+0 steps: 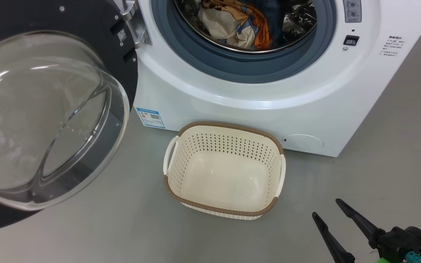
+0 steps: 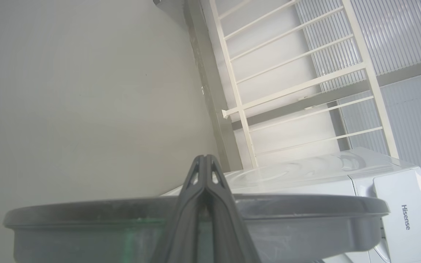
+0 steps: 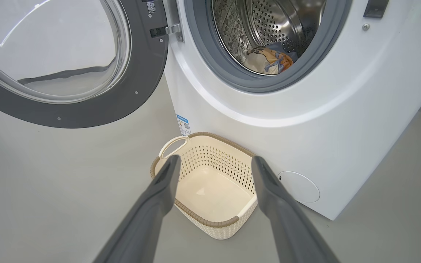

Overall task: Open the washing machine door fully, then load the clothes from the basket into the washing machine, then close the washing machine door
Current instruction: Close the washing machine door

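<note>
Right gripper (image 1: 326, 207), jaws wide and holding nothing, hovers near the basket (image 1: 228, 126)'s front right corner. The clothes (image 1: 232, 25) lie inside the washing machine (image 1: 239, 106), its washing machine door (image 1: 86, 22) swung open. Left gripper (image 2: 204, 157) is pinched closed.

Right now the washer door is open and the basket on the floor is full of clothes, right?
Not quite. The basket is empty; the head view shows its bare bottom, with the clothes inside the washing machine. The door is open, and the basket is on the floor.
</note>
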You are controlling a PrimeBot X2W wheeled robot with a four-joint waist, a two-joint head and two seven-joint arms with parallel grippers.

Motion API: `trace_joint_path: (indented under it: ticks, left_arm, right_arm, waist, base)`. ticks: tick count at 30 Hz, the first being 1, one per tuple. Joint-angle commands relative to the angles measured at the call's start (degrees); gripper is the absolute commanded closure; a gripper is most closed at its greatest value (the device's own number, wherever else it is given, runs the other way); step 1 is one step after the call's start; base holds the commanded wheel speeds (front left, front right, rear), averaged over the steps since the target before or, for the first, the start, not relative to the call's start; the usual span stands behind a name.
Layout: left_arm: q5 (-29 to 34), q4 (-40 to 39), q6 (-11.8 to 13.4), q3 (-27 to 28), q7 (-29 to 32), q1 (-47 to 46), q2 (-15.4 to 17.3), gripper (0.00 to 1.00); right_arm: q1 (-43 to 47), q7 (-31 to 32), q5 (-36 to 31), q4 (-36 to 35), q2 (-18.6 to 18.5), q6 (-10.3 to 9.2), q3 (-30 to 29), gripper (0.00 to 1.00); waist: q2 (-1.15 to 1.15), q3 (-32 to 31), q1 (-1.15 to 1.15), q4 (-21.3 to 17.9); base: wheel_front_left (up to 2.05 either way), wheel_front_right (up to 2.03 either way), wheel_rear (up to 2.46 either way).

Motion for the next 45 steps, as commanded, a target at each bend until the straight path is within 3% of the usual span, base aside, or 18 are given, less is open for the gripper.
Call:
trace_joint_path:
  ticks: [1, 9, 32, 45]
  left_arm:
    - [-0.1, -1.1, -0.6, 0.0, 0.4, -1.2, 2.6, 1.0]
    - [-0.7, 0.0, -1.3, 0.0, 0.5, -1.7, 2.3, 1.0]
    - [-2.0, -4.1, 3.5, -0.5, 7.1, 0.8, 3.0, 1.0]
    - [-0.7, -3.6, 2.1, -0.5, 3.8, 0.7, 2.7, 1.0]
  right_arm:
    - [0.2, -0.3, 0.5, -1.2, -1.1, 0.09, 1.1, 0.0]
    - [0.0, -0.3, 0.3, -0.9, -0.8, 0.09, 1.3, 0.0]
    - [-0.8, -0.3, 0.3, -0.7, 0.5, 0.09, 1.7, 0.0]
    - [-0.6, -0.3, 0.5, -0.6, -0.3, 0.09, 1.9, 0.0]
  waist:
    - [0.0, 0.0, 0.0, 0.0]
    - [0.0, -0.1, 0.0, 0.2]
    - [0.0, -0.6, 0.0, -0.2]
    - [0.0, -0.7, 0.0, -1.7]
  base:
    - [0.0, 0.0, 0.0]
    - [0.0, 0.0, 0.0]
    - [0.0, 0.0, 0.0]
    - [0.0, 0.0, 0.0]
